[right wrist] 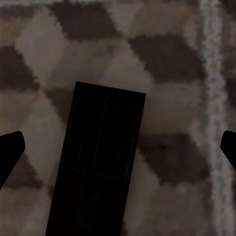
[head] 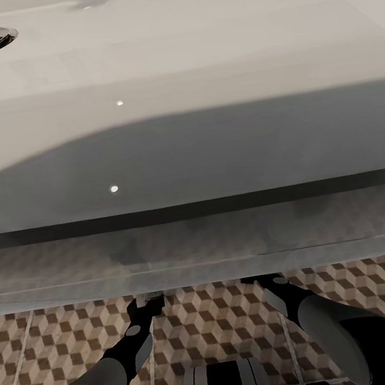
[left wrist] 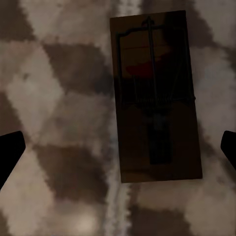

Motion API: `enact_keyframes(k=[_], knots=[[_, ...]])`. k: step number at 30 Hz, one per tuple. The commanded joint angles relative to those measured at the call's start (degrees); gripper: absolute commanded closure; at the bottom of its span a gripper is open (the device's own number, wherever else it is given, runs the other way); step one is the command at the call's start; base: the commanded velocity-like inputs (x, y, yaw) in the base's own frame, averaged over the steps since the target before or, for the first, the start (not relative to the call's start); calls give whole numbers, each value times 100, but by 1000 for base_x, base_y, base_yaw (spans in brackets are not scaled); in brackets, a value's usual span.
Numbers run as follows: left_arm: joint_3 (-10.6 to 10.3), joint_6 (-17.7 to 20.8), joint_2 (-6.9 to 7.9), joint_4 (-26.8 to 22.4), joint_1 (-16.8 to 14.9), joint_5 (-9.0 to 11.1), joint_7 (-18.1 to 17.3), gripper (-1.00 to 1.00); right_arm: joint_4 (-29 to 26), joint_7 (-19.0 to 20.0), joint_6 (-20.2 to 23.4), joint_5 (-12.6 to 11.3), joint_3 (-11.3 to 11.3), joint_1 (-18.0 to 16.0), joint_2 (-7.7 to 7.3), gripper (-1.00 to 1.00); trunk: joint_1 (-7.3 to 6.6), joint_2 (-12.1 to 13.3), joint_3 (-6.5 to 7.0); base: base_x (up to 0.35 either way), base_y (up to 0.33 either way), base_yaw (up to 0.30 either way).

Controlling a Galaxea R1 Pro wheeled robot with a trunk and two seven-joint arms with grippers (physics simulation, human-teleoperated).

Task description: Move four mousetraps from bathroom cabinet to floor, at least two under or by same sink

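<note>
Mousetraps (left wrist: 155, 98) (right wrist: 98, 162) lie on bathroom floor (head: 208, 321) between each gripper's wide-apart, empty jaws.

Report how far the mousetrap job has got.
Done, as it looks: one brown wooden mousetrap with grey wire and a red spot lies flat on the cube-patterned tiled floor between the left gripper's open fingertips. A second, very dark flat mousetrap lies on the tiles under the open right gripper. Both arms reach beneath the wide white sink. Left: presumably two more traps.
</note>
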Motion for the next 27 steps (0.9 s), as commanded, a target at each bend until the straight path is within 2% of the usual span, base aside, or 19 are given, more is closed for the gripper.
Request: enact_keyframes(k=[1,27], knots=[[-51,-21,1,6,-3,59,23,-100,6,-6,-22,9,-35,-3,3,-100,-1,-1,-3,0,0,0],[-55,-83,1,6,-3,45,23,-100,6,-6,-27,9,-35,-3,3,-100,-1,-1,-3,0,0,0]])
